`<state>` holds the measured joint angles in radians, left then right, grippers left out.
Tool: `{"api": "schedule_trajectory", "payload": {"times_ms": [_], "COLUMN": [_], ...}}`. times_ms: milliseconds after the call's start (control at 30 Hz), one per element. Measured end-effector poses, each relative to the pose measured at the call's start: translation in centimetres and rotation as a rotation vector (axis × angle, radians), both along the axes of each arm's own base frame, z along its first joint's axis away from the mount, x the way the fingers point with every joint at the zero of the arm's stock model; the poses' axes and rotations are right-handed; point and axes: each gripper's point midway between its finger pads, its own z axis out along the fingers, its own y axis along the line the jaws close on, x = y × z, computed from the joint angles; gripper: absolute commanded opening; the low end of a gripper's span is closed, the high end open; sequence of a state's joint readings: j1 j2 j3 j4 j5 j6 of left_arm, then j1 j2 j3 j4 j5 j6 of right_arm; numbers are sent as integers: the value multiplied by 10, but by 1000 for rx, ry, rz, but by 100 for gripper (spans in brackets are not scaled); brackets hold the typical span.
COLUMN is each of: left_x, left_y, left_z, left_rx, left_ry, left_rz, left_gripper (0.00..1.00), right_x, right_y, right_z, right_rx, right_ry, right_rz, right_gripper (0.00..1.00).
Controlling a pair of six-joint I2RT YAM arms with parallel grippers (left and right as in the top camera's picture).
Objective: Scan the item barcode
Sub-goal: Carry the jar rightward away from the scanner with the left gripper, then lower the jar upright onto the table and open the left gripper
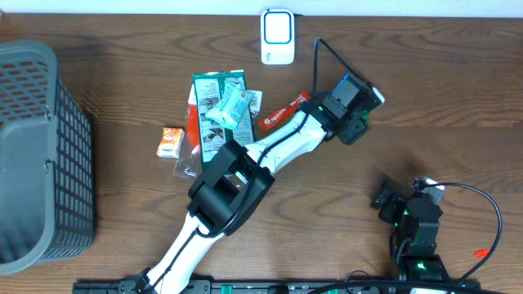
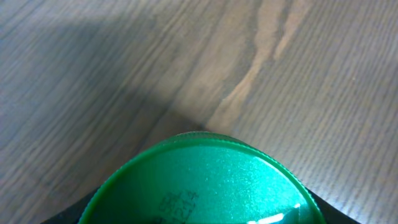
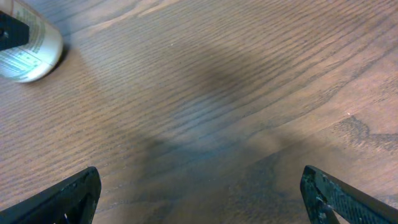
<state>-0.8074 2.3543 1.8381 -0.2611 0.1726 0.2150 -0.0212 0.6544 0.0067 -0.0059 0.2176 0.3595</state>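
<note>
- The green-capped container (image 2: 205, 186) is in the left claw (image 1: 362, 103), out over the right-hand middle of the worktop (image 1: 458, 82). It is away from the heap of other goods.
- From the left wrist camera its round green lid fills the bottom of the picture, with a faint stamped code on top. From the right wrist camera, off in the corner, you see a pale body with a printed label and a dark finger across it.
- That claw is partly closed and pinching the container by its sides. I can't tell whether the container is clear of the wood or just touching it.
- I can't make out a barcode in any view. If there is one it is probably on the side label, not the lid.
- The white box at the far edge looks like the scanner (image 1: 278, 37). It sits well apart from the container, further back and to the left.
- My reading is that the item is picked and is now being set down, with no scan made yet.
- The next move calls for opening the left claw to let go of the container here. A round body may need a slow roll to find the code.
- The right claw (image 3: 199, 177) is spread wide and empty, low near the front edge, taking no part.
- Left of the arm lie green packets (image 1: 219, 102), a red packet (image 1: 282, 114) and a small orange box (image 1: 170, 140).
- A dark mesh basket (image 1: 41, 155) stands at the far left.
</note>
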Motion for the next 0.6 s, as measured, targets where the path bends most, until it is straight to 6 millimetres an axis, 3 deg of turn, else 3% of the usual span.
{"api": "schedule_trajectory", "payload": {"times_ms": [100,233,400,600], "left_x": [-3,1,8,12], "left_y": [-3,0,6,8], "left_z": [0,0,-1,-1], "left_rx": [0,12,44,55], "left_ry": [-1,-17,-47,-64], "left_rz": [-6,14,53,68], "left_gripper": [53,69,80,81], "right_x": [0,1,1,1], "right_y": [0,0,0,0], "right_z": [0,1,1,1], "right_rx": [0,0,0,0], "right_ry": [-2,-3,-3,-3], "right_rz": [0,0,0,0], "right_gripper": [99,99,99,99]}}
